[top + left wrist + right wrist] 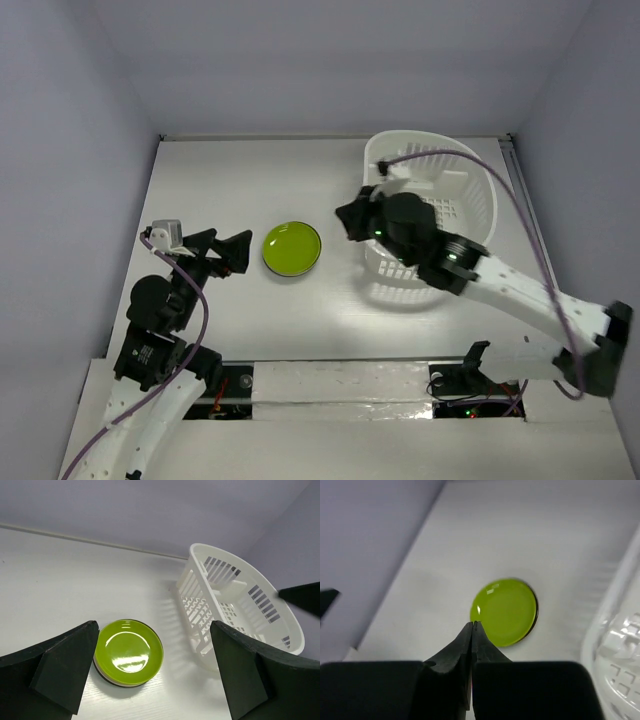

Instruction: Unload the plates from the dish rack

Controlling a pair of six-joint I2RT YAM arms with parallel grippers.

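1. L gripper [154, 630]: jaws wide open, nothing between them. Both fingers [65, 670] frame the plate in the left wrist view, and neither touches it.
2. In the top view the L gripper [238, 254] sits just left of the plate [291, 248], pointing right at it, with a small gap between them.
3. R gripper [471, 630]: jaws shut tight, tips pressed together, holding nothing.
4. In the top view the R gripper [347, 218] is over the left rim of the rack [485, 205], pointing left toward the plate. It's right of the plate and apart from it.
5. Plate [129, 651]: lime green, round and glossy. It lies flat on the table [220, 190] near centre, between the two grippers and left of the rack.
6. A dark edge shows under the plate's near side in the left wrist view. Can't tell if more plates lie below it.
7. R wrist view: the plate [505, 611] is just beyond the closed tips, and a blurred bit of rack wall [615, 630] shows at right.
8. Rack [240, 595]: white, with slotted walls and a grid floor. It's on the far right of the table, well right of the plate.
9. The R arm crosses over the rack's near side, and a purple cable [520, 210] arcs above the rack.
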